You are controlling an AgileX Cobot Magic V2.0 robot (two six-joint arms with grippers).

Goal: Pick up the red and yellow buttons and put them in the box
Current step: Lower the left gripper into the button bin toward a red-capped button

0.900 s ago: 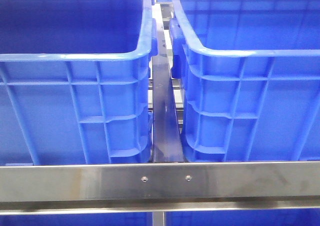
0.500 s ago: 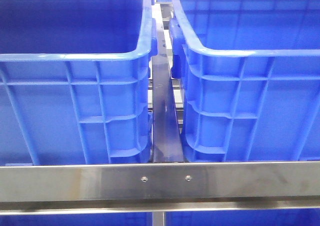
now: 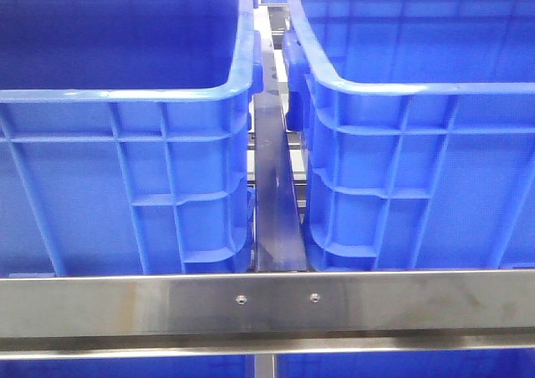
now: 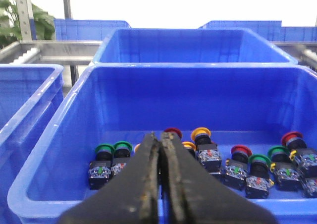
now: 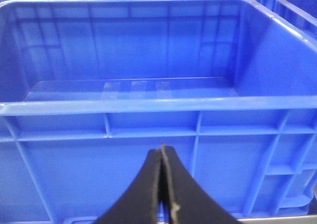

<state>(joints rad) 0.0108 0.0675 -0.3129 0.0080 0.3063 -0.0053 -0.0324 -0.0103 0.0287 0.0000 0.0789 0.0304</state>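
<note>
My left hand (image 4: 160, 149) shows two broad, matte black fingers (image 4: 143, 184), tapering to narrow tips, their inner edges worn and flecked with pale, yellowish scuffs. My right hand (image 5: 162, 152) is black too, same wedge shape, a thin pale seam between its fingers.

Even, bright overhead light; front view soft, slightly grainy, with pale sheen along the rolled rims of the crates (image 3: 368, 85) and dull streaked glare on the steel rail (image 3: 267, 303); left crate's interior (image 3: 117, 43) sits in darker shade. Left wrist view: background blown out to white above the far crates (image 4: 193, 8), near claw (image 4: 161, 149) blurred, out of focus. Right wrist view hazy overall, pale reflected patches on the crate floor (image 5: 138, 87).
</note>
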